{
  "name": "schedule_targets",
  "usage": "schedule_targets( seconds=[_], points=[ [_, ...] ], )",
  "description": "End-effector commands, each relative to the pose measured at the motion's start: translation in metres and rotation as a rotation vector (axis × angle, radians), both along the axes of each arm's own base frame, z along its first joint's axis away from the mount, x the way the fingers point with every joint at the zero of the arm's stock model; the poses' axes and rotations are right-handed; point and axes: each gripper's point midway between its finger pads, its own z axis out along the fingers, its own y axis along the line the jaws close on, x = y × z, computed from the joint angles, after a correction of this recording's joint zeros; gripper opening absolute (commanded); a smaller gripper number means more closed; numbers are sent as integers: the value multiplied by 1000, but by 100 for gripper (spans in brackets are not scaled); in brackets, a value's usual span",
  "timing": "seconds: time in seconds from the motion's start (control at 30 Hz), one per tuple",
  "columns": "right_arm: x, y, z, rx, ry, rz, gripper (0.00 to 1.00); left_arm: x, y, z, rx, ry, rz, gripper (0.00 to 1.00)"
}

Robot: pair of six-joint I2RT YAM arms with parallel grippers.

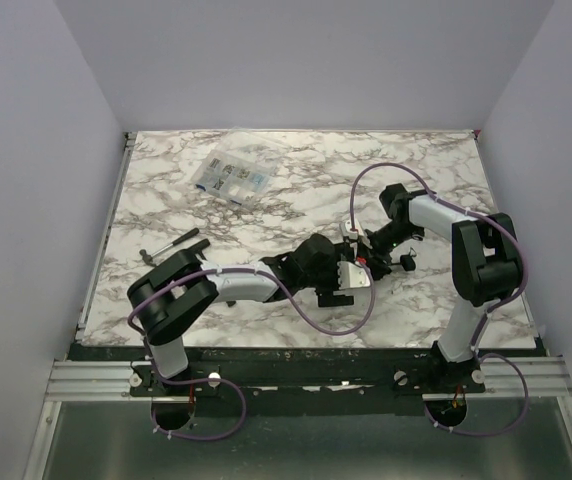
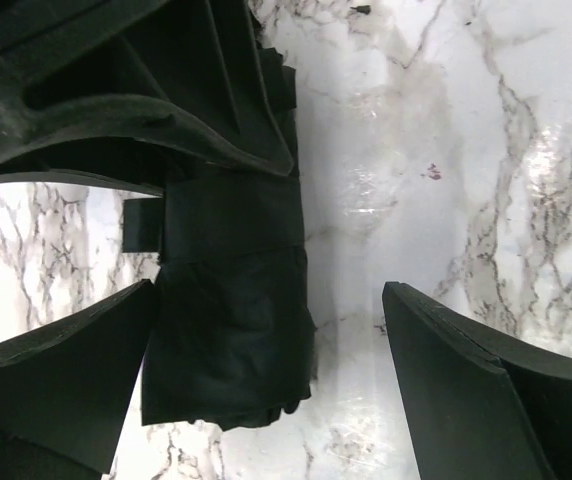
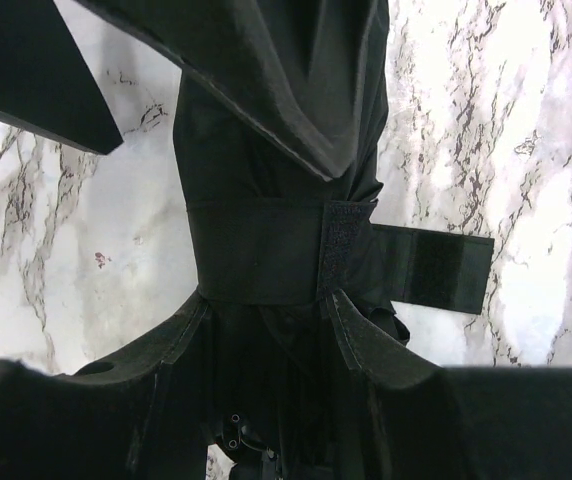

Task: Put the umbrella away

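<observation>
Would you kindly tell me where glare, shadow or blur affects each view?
Top external: evenly lit, sharp, only soft shadows. Left wrist: glare whitens the table beside the umbrella. Right wrist: the fabric is near-black, the bottom edge blurred.

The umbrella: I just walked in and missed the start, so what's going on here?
Both arms reach to the umbrella, which lies folded on the marble table, its strap wrapped around the canopy. The left gripper is open astride the bundle, one finger against the fabric. The right gripper is close on it from the other side; it is clamped on the fabric.
</observation>
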Motion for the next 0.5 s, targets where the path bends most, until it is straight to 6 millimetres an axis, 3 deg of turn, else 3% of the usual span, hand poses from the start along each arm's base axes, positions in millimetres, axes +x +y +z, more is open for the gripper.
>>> schedule_targets(
  seconds=[0.0,0.13,0.27,0.3,0.43,0.47],
  points=[
    [-60,-46,-47,-272,235,21,3,19,-5,4,17,-87,28,99],
    [-60,-45,-47,-269,234,20,3,19,-7,-4,39,-77,16,97],
    [-59,-44,-45,-263,236,21,3,23,-2,-28,109,-48,47,91],
    [-59,-44,-45,-261,238,21,3,22,-1,-33,122,-31,56,86],
    [-59,-42,-44,-255,239,12,4,17,5,-53,175,78,96,51],
    [-58,-41,-44,-253,241,4,4,13,8,-58,182,113,106,34]
  ],
)
